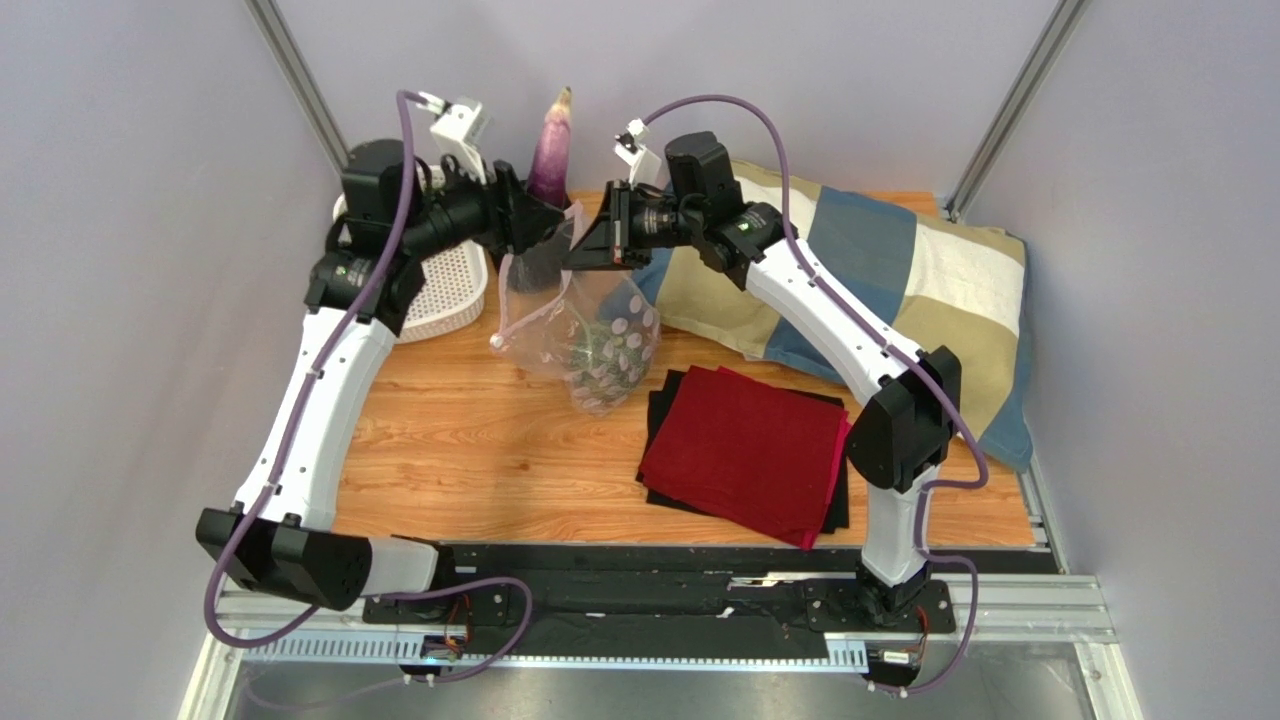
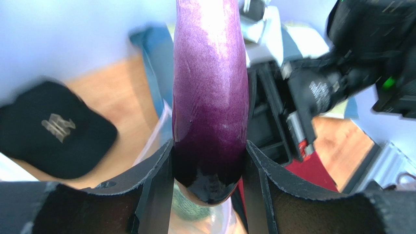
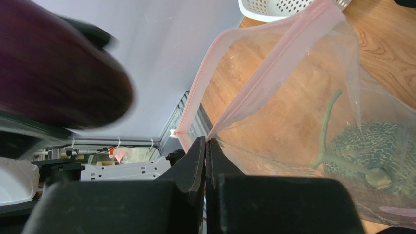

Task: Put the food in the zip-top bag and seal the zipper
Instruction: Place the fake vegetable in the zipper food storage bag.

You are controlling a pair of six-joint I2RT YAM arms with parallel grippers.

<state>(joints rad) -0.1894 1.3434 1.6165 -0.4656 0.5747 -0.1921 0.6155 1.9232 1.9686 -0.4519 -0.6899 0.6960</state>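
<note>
- The right gripper (image 3: 206,145) is pinching the zip-top bag (image 3: 293,122) at its pink zipper (image 3: 278,68).
- The netted melon (image 3: 378,146) is lying inside the bag.
- The eggplant (image 3: 58,73) is looming, blurred, at upper left.

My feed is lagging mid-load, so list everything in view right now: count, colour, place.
eggplant: one, purple, upright, just above the bag
zip-top bag: one, clear, mid-table, top held up
zipper: one, pale pink, bag's top edge, unsealed
melon: one, netted grey-green, inside the bag
basket: one, white, perforated, far left
red cloth: one, right front, lying on the black cloth
black cloth: one, under the red
cushion: one, blue-cream patchwork, far right
cap: one, black, on the table, seen in the left wrist view only
table: one, wood
left gripper: closed on the eggplant
right gripper: pinching the zipper
</note>
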